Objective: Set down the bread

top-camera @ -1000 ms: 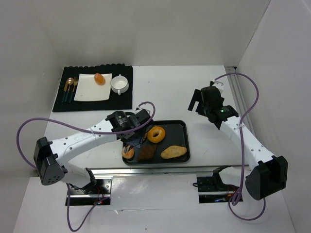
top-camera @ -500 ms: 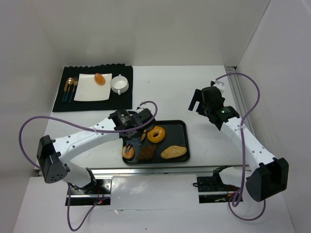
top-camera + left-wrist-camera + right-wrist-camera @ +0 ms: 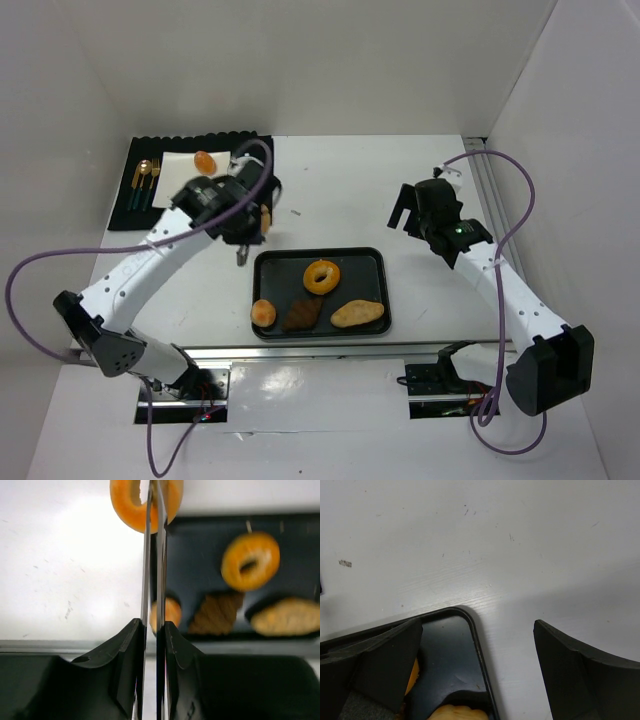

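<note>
Left wrist view, left gripper (image 3: 154, 497) clamped on ring bread (image 3: 124, 504), a mere orange sliver in top view, just far-left of tray (image 3: 366, 276), right gripper (image 3: 480, 666) spread open.

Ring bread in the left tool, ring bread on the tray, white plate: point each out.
held ring bread (image 3: 122, 507), left wrist view, left side of the ring.
tray ring bread (image 3: 265, 547), left wrist view, upper right of the ring.
white plate (image 3: 180, 165), top external view, bare upper left corner.
</note>
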